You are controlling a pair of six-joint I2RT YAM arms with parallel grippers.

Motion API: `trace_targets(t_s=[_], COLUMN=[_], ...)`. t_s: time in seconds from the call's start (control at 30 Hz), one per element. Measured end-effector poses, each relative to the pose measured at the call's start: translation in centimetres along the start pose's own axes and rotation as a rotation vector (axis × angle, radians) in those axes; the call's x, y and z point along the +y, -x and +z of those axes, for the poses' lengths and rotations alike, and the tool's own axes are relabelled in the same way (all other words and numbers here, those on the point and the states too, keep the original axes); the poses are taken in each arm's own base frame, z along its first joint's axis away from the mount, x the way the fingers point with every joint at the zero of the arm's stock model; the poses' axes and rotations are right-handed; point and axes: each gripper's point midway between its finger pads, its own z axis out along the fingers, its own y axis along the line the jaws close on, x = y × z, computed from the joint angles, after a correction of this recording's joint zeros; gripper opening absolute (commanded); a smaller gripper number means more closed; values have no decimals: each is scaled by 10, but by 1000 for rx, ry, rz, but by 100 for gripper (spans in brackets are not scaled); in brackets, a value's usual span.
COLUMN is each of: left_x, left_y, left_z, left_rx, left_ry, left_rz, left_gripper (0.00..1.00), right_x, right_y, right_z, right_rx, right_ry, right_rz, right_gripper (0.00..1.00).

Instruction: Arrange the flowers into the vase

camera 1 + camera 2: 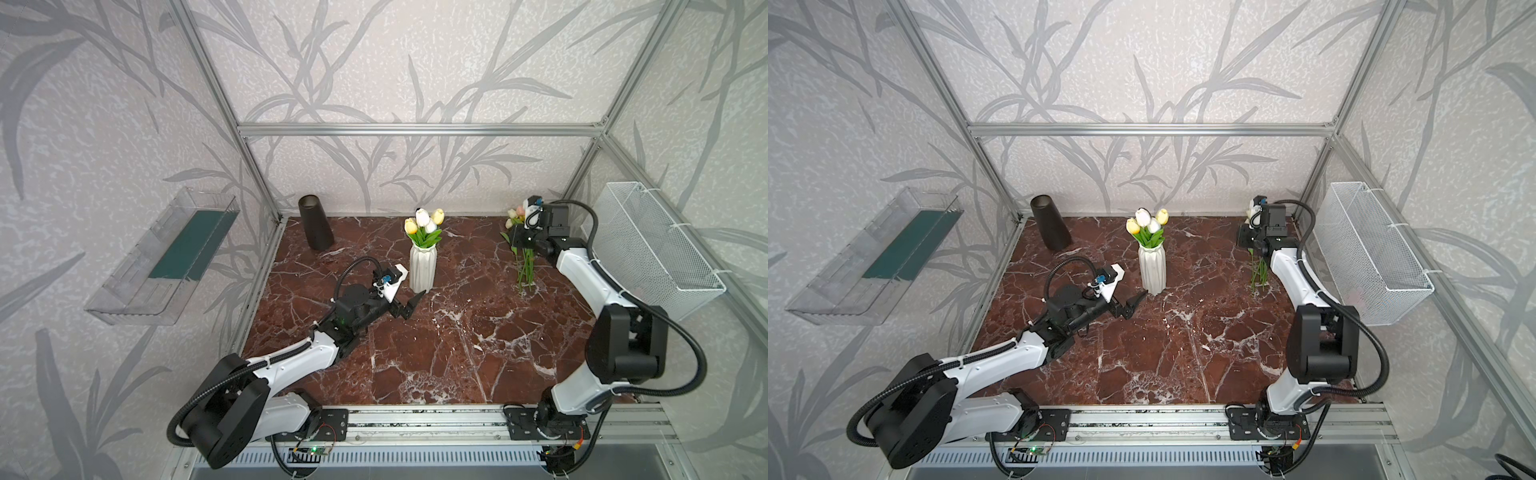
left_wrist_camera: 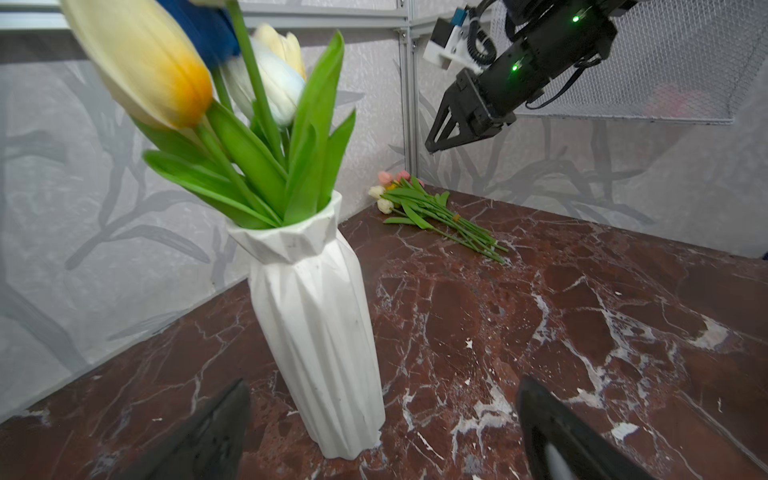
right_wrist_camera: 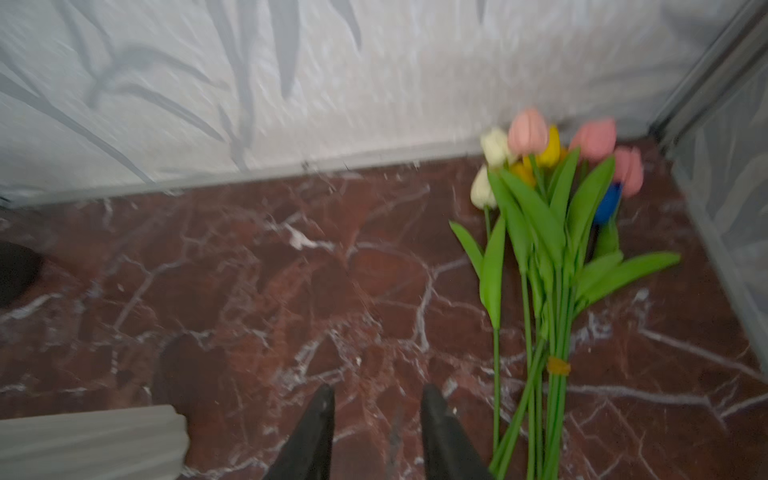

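Red-brown marble tabletop [image 1: 457, 353], leaf-patterned walls all round. Flat on it near the far right corner lies a bundle of tulips [image 3: 548, 257] (cream, pink, yellow, one blue tucked in), stems tied with a yellowish band [image 3: 558, 366]. Just beside the stems hovers the right gripper [image 3: 376, 399], its black fingers parted with only bare marble between them, grasping nothing. Toward the middle a white ribbed vase [image 1: 422, 268] stands upright, cream and yellow tulips [image 1: 424, 224] in it. The left gripper [image 1: 412, 304] sits near the vase's base, spread wide and empty. Further off are a black cone vase [image 1: 316, 224] in the far left corner, a wire basket [image 1: 652, 245] on the right wall, and a clear tray [image 1: 166, 257] on the left wall.
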Motion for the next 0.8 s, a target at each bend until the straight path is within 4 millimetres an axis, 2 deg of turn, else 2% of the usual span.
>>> trace_targets(t_s=[0.07, 0.13, 0.27, 0.37, 0.43, 0.53, 0.7, 0.8], left_x=[0, 6, 26, 37, 45, 55, 61, 62], left_y=[-12, -20, -38, -48, -49, -40, -24, -21], left_z=[4, 7, 14, 20, 30, 49, 76, 89], left_rx=[33, 44, 58, 62, 61, 31, -10, -21], left_ry=[-1, 36, 135, 178, 194, 208, 189, 171], left_rz=[-10, -26, -70, -91, -102, -104, -98, -99], left_gripper=[99, 99, 100, 99, 99, 99, 100, 100], right_x=[1, 18, 65, 79, 79, 82, 95, 103], right_y=[-26, -43, -59, -67, -69, -64, -42, -39], right_z=[21, 31, 35, 33, 27, 11, -16, -29], right_rx=[88, 122, 83, 20, -33, -137, -287, -339], right_ry=[35, 93, 269, 354, 375, 409, 477, 513], right_rz=[13, -2, -33, -21, -7, -5, -35, -52], right_gripper=[35, 37, 43, 48, 55, 64, 70, 72])
